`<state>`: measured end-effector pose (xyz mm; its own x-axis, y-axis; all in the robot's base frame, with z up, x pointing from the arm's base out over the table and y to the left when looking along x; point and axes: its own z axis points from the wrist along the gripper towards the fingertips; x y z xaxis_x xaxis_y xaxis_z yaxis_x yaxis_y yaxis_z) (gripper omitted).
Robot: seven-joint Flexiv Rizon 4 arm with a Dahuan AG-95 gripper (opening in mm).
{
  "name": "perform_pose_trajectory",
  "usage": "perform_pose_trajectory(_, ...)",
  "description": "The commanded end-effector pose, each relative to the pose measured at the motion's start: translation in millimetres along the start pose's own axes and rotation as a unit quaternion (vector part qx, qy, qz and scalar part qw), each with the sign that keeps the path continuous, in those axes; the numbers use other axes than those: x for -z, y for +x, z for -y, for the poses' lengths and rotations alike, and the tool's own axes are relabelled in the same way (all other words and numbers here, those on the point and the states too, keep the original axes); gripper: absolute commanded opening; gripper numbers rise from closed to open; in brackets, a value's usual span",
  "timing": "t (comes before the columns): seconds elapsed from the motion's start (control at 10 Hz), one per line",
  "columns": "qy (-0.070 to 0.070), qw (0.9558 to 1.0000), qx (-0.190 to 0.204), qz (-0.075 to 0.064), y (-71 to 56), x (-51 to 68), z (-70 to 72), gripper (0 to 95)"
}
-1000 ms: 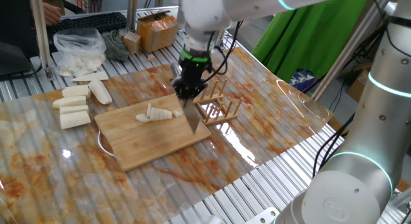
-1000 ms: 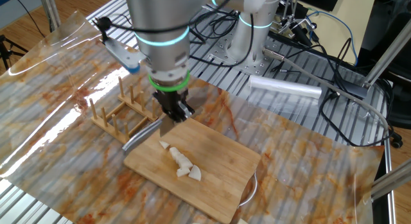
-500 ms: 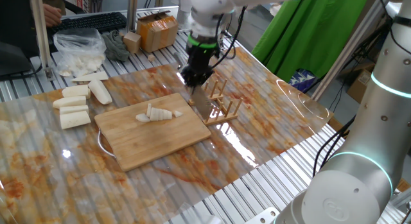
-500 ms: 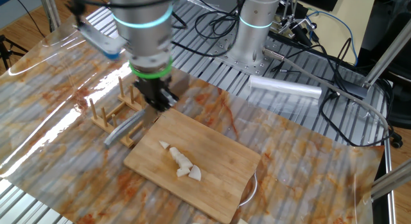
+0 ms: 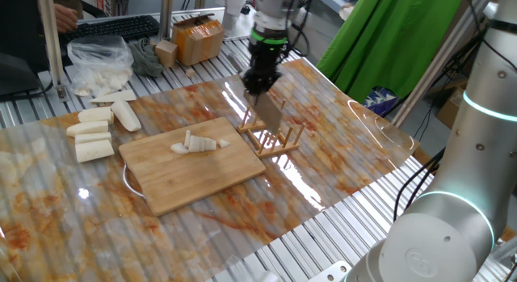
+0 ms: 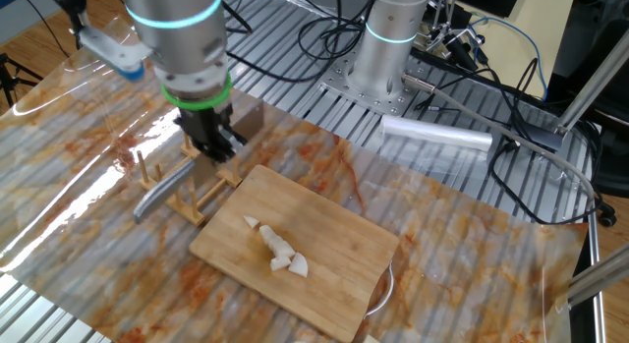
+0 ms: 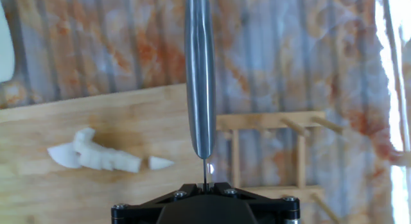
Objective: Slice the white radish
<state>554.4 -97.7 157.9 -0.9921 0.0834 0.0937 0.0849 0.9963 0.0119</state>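
The white radish (image 5: 199, 143) lies on the wooden cutting board (image 5: 186, 181), tapered, with several slices cut at its thick end. It also shows in the other fixed view (image 6: 277, 251) and the hand view (image 7: 96, 157). My gripper (image 5: 260, 84) is shut on a knife (image 5: 271, 115) and holds it in the air over the wooden rack (image 5: 281, 139), to the right of the board and apart from the radish. In the other fixed view the knife's grey handle (image 6: 162, 186) sticks out from the gripper above the rack (image 6: 187, 186). The hand view shows the handle (image 7: 200, 76) pointing away from the gripper (image 7: 205, 181).
Bigger blunt white chunks (image 5: 93, 135) lie left of the board. A clear bag of white pieces (image 5: 101, 60) and a cardboard box (image 5: 198, 35) stand at the back. A second arm's base (image 6: 388, 48) and a plastic roll (image 6: 437, 137) are behind the board.
My gripper has lifted the knife off the board's right edge and carried it away from the radish to above the wooden rack. The radish has not moved.
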Motion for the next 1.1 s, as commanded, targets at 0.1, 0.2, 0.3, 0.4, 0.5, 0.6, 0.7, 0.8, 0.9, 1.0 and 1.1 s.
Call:
perform_pose_trajectory(0.1, 0.0, 1.0, 0.0, 0.0, -3.1, -3.9, 9.4, 0.0)
perform_pose_trajectory(0.2, 0.0, 1.0, -0.001, 0.002, -4.0, -6.2, 13.4, 0.0)
perform_pose_trajectory(0.3, -0.002, 1.0, 0.002, 0.004, -6.0, -11.2, 21.4, 0.0)
perform_pose_trajectory(0.4, -0.007, 1.0, 0.001, 0.003, -7.1, -14.3, 25.4, 0.0)
perform_pose_trajectory(0.5, -0.01, 0.9999, -0.001, 0.003, -7.6, -16.5, 27.5, 0.0)
perform_pose_trajectory(0.6, -0.01, 0.9999, -0.001, 0.004, -7.8, -19.6, 29.7, 0.0)
perform_pose_trajectory(0.7, -0.012, 0.9999, 0.0, 0.003, -7.9, -22.9, 31.2, 0.0)
perform_pose_trajectory(0.8, -0.013, 0.9999, 0.0, 0.004, -7.6, -25.9, 31.6, 0.0)
perform_pose_trajectory(0.9, -0.014, 0.9999, 0.0, 0.005, -7.2, -32.2, 33.1, 0.0)
perform_pose_trajectory(1.0, -0.017, 0.9998, 0.0, 0.006, -7.6, -37.6, 33.6, 0.0)
perform_pose_trajectory(1.1, -0.018, 0.9998, -0.001, 0.006, -8.7, -41.2, 32.3, 0.0)
